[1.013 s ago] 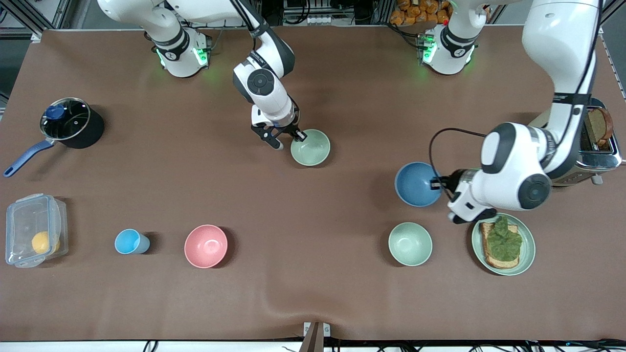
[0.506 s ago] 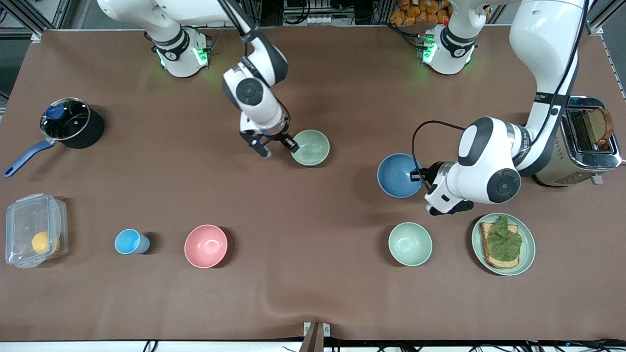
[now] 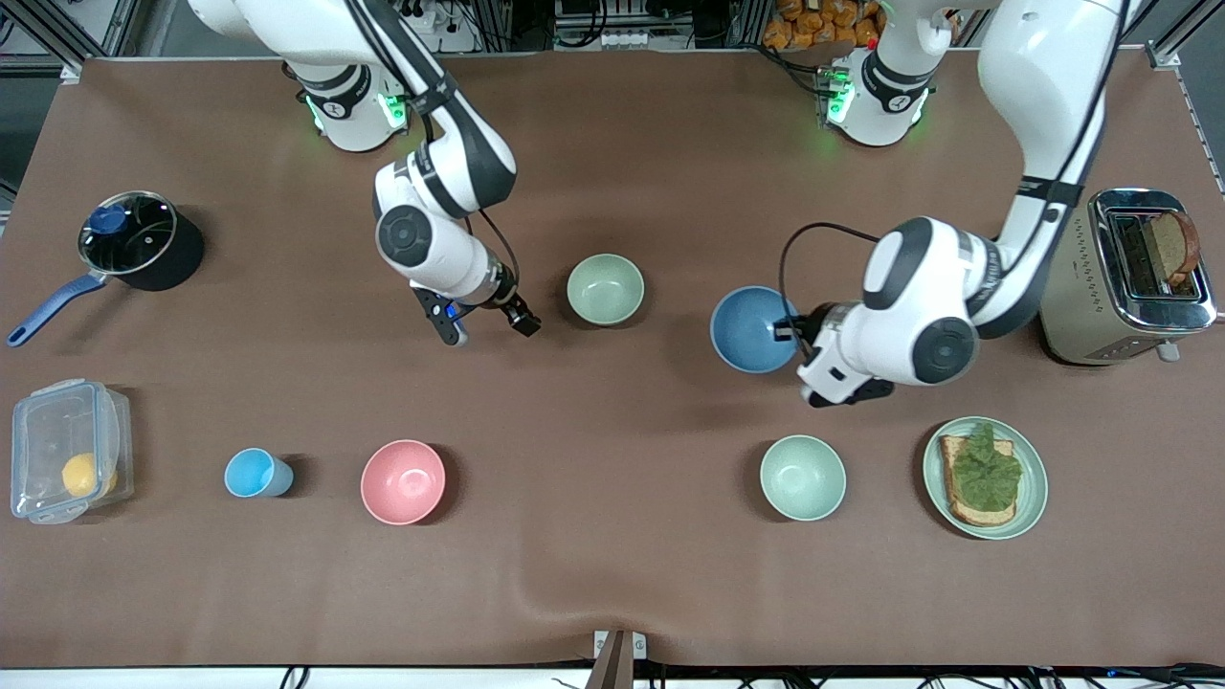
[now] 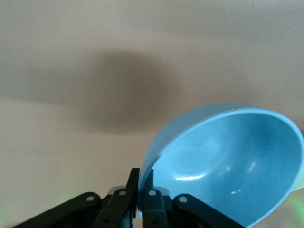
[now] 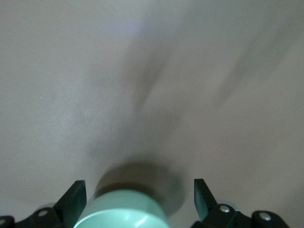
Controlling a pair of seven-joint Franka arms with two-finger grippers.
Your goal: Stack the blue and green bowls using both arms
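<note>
Right gripper, spread wide and empty, low over bare table beside the green bowl, toward the right arm's end. Left gripper pinched on the blue bowl rim, bowl aloft and tilted, toward the left arm's end from the green one. Thin rim pinch: risks slipping, or landing crooked.

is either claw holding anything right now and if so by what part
The left claw grips the blue bowl by its rim, lifted off the table. The right claw is open and holds nothing.
</note>
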